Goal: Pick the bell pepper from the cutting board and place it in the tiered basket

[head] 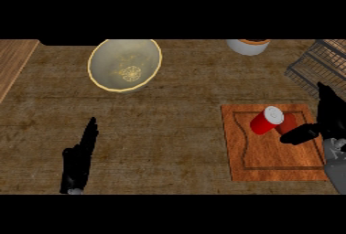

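The red bell pepper (263, 121), with a pale round end, lies on the wooden cutting board (270, 160) at the right of the counter. My right hand (327, 121) is just to its right, over the board's right edge. Its fingers are straight and point away from me, so the hand is open. The thumb (299, 135) sticks out to the left and ends close beside the pepper's lower right side. The wire tiered basket (317, 64) stands at the far right corner, partly cut off by the view's edge. My left hand (79, 157) rests open at the lower left, fingers up.
A yellow-rimmed bowl (125, 64) sits at the back, left of centre. A white cup-like vessel (248, 45) stands at the back edge, left of the basket. A lighter wooden strip (13, 64) runs along the far left.
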{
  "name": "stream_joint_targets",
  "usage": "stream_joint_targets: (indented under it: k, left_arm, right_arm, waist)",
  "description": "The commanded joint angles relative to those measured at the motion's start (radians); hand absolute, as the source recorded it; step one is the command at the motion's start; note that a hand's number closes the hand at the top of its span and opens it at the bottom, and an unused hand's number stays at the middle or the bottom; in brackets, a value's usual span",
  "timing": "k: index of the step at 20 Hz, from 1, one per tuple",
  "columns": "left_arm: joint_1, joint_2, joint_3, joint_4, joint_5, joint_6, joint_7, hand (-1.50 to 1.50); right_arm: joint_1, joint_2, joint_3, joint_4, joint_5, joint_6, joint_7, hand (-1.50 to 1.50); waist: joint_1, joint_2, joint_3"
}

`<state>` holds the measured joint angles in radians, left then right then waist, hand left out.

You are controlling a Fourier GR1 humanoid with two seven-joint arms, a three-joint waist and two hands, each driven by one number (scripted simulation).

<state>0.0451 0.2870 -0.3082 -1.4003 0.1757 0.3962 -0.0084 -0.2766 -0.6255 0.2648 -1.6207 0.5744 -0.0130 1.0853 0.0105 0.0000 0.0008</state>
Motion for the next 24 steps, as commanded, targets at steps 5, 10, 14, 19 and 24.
stream_joint_targets:
  k: [5,10,14,19,24]
  left_arm:
    - [0.021,0.000,0.041,-0.006,-0.011,-0.045,0.021,0.00]
    - [0.032,-0.040,0.015,0.018,-0.058,-0.015,-0.003,0.00]
    - [0.048,-0.053,0.000,-0.017,-0.071,-0.003,0.021,0.00]
    - [-0.011,-0.054,0.056,0.057,-0.055,-0.051,-0.004,0.00]
    - [0.005,-0.059,0.081,0.064,-0.046,-0.081,-0.032,0.00]
  right_arm:
    - [-0.064,0.115,-0.036,0.132,0.039,0.085,0.014,-1.50]
    - [-0.115,0.117,-0.053,0.169,0.030,0.194,0.067,-1.50]
    - [-0.133,0.156,-0.049,0.249,0.025,0.225,0.093,-1.50]
    - [-0.160,0.182,-0.070,0.279,0.031,0.261,0.091,-1.50]
    - [-0.175,0.208,-0.102,0.382,0.060,0.237,0.039,-1.50]
  waist:
    - [-0.005,0.000,-0.001]
    - [-0.005,0.000,-0.001]
    - [-0.001,0.001,-0.001]
    - [-0.008,0.000,-0.001]
    - [-0.004,0.001,-0.001]
